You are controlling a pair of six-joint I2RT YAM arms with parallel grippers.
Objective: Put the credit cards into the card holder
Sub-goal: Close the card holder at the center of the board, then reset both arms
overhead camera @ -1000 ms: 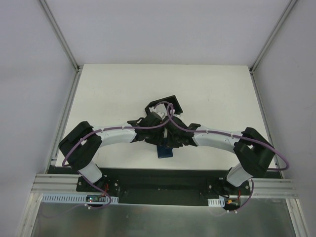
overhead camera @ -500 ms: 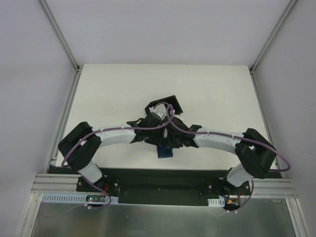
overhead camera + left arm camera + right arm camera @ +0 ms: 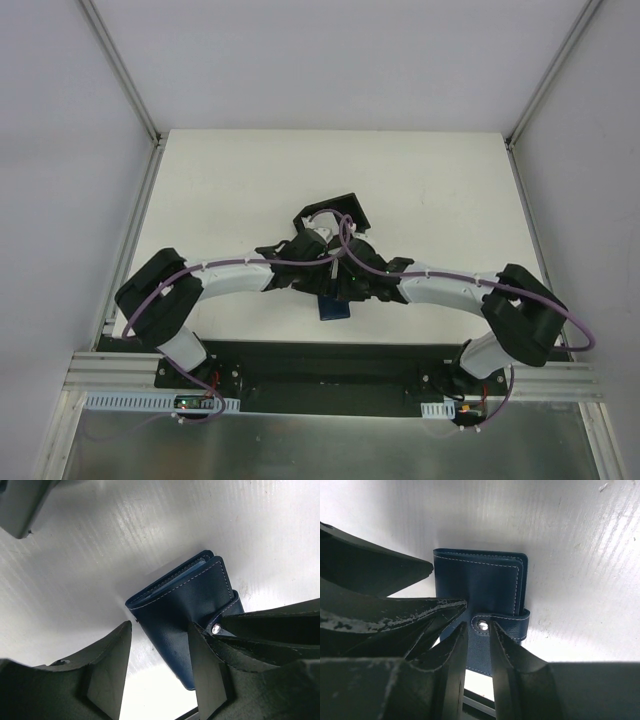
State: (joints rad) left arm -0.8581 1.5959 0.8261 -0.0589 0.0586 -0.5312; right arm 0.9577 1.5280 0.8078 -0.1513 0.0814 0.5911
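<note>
The card holder (image 3: 182, 605) is a navy wallet lying folded shut on the white table, its snap tab (image 3: 500, 622) wrapped over one edge. It also shows below the two wrists in the top view, card holder (image 3: 334, 307). My right gripper (image 3: 479, 626) is right over the tab, jaws a narrow gap apart, with the silver stud between the tips. My left gripper (image 3: 160, 630) is open wider over the wallet's corner. Its right finger (image 3: 205, 670) overlaps the leather, and bare table shows beside the left finger. The credit cards are out of view.
A black square tray (image 3: 336, 208) with raised walls sits just beyond the two wrists. The black base plate (image 3: 320, 355) runs along the table's near edge, close in front of the wallet. Grey walls enclose the table on the left and right.
The right jaws have parted slightly around the snap stud. The right wrist has hardly moved. The wallet has stayed put.
</note>
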